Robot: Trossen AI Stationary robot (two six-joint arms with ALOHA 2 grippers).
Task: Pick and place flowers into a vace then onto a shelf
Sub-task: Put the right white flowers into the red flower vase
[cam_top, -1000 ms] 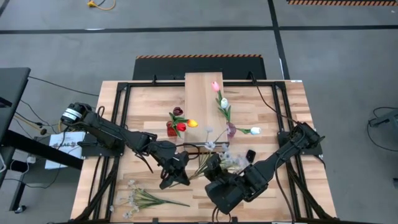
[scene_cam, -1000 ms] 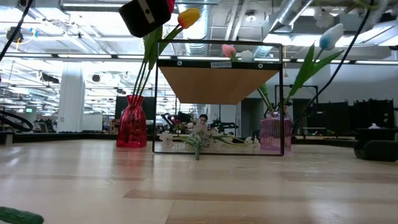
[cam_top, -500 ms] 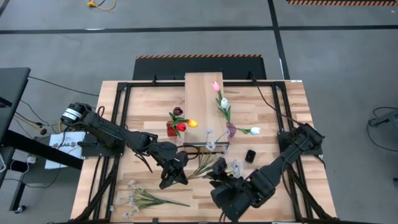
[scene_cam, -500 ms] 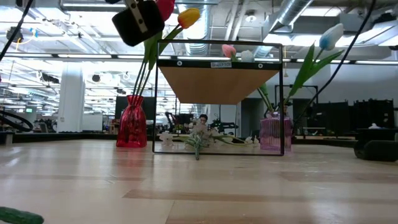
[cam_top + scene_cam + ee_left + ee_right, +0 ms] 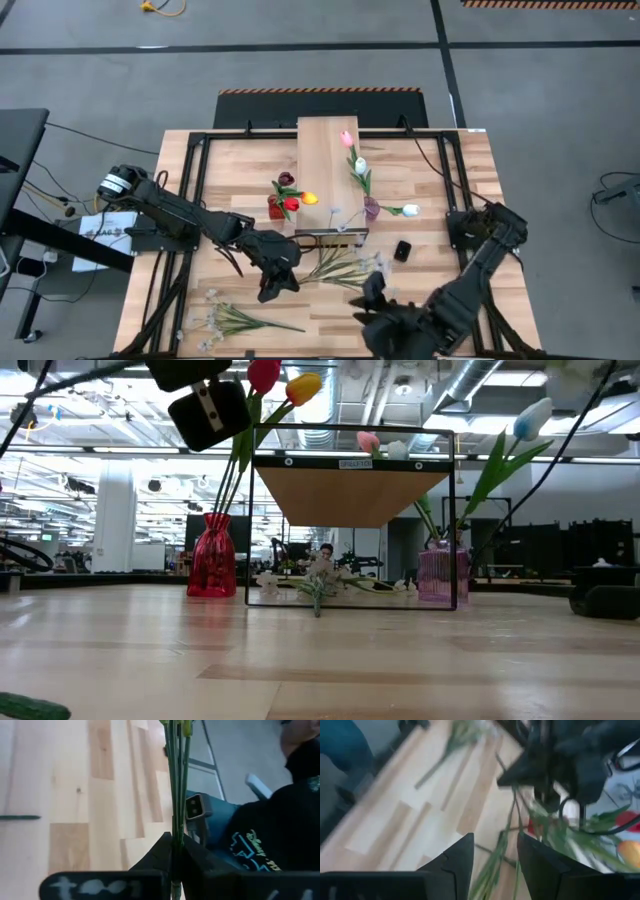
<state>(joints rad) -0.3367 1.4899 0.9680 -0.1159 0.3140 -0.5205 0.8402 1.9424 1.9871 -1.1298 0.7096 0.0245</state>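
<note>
Nearest the left edge of the slatted light-wood tabletop (image 5: 420, 190), a spray of small pale whitish blossoms on green stems (image 5: 232, 318) is seen lying flat near the front. Just right of it, the left claw (image 5: 277, 283) is clamped together on a bundle of thin green stems (image 5: 176, 795), as is shown in the left wrist view. A red glass vase (image 5: 211, 556) with red and yellow tulips is set beside the long narrow light-wood shelf on its thin black frame (image 5: 331, 165). The green-stemmed flowers (image 5: 338, 268) in the left claw are spread just in front of the shelf. Further right, a purple vase (image 5: 437, 574) holds pink and white tulips. At the front right, the right claw (image 5: 385, 318) is held with fingers apart, nothing between them.
</note>
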